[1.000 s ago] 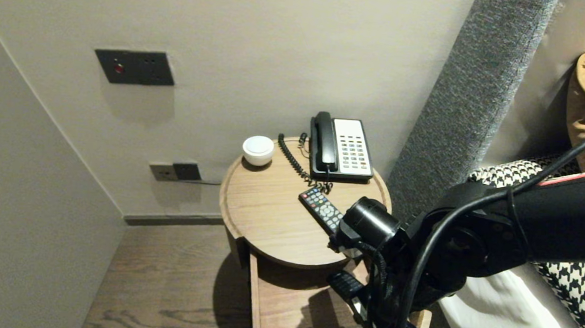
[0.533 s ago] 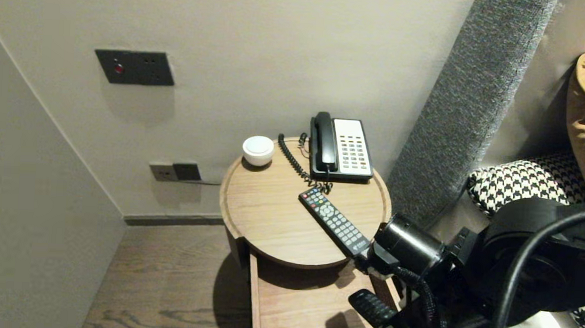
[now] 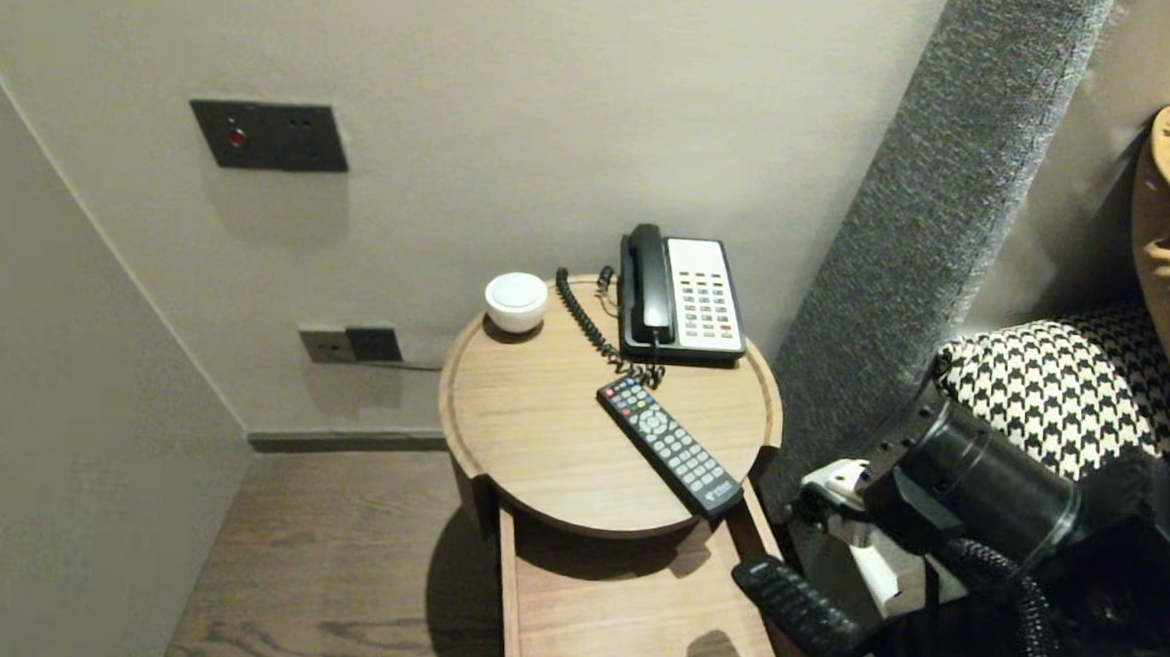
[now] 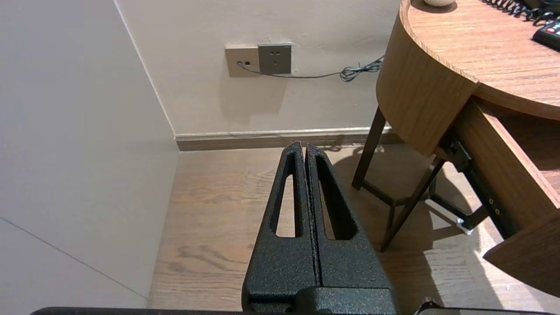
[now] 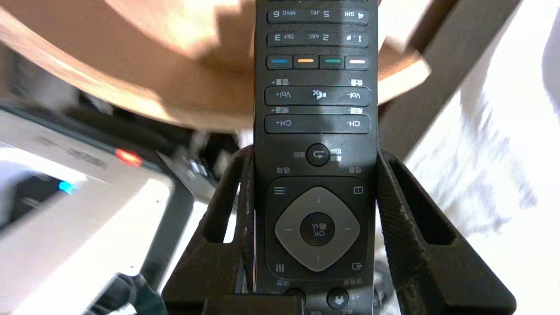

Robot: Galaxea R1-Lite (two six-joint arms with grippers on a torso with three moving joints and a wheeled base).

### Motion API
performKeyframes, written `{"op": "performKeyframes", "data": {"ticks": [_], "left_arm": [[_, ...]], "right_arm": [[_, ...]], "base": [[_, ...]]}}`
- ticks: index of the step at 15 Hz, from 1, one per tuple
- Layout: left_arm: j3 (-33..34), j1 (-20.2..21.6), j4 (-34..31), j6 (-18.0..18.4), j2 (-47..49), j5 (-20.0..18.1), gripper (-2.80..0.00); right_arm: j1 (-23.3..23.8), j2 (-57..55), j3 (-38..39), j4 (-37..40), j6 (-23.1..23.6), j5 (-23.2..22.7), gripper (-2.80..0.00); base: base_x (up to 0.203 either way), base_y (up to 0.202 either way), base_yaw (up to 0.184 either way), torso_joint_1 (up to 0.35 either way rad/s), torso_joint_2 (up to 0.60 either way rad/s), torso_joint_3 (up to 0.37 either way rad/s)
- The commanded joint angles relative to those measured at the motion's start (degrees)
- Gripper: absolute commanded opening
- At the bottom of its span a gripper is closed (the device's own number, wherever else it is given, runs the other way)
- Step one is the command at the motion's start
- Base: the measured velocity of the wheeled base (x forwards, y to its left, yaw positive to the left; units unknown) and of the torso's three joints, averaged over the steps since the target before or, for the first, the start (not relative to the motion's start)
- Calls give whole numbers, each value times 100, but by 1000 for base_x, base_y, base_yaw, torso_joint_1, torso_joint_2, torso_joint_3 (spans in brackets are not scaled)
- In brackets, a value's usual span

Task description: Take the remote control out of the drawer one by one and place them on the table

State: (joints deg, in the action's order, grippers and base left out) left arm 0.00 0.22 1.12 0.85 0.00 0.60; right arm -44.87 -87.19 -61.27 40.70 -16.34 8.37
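Right gripper (image 5: pixel 315 153) clamped on black remote (image 5: pixel 317 100) by nightstand's open drawer (image 3: pixel 620 611); left gripper (image 4: pixel 305 148) fingers together, parked above floor.

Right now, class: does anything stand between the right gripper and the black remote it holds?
Nothing visible does. The right gripper clamps the black remote directly by its two sides. The left gripper hangs shut above the floor.
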Motion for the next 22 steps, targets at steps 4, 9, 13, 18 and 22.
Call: {"op": "performKeyframes", "data": {"ticks": [4,9,13,18,22], "left_arm": [[0,4,2,3,0,2,-280],[0,4,2,3,0,2,-280],[0,4,2,3,0,2,-280],[0,4,2,3,0,2,-280],[0,4,2,3,0,2,-280]], "right_arm": [[-209,172,-940,283,-10,6,-280],[-295,-396,-1815,307,-19,9,-280],[-275,-1007,-2482,308,-2,15,-280],[-221,-1803,-3152,296,59,23,-280],[-150,-2579,-3938,308,162,17,-280]], "base": [[0,0,0,0,0,0],[0,0,0,0,0,0],[0,0,0,0,0,0],[0,0,0,0,0,0],[0,0,0,0,0,0]]}}
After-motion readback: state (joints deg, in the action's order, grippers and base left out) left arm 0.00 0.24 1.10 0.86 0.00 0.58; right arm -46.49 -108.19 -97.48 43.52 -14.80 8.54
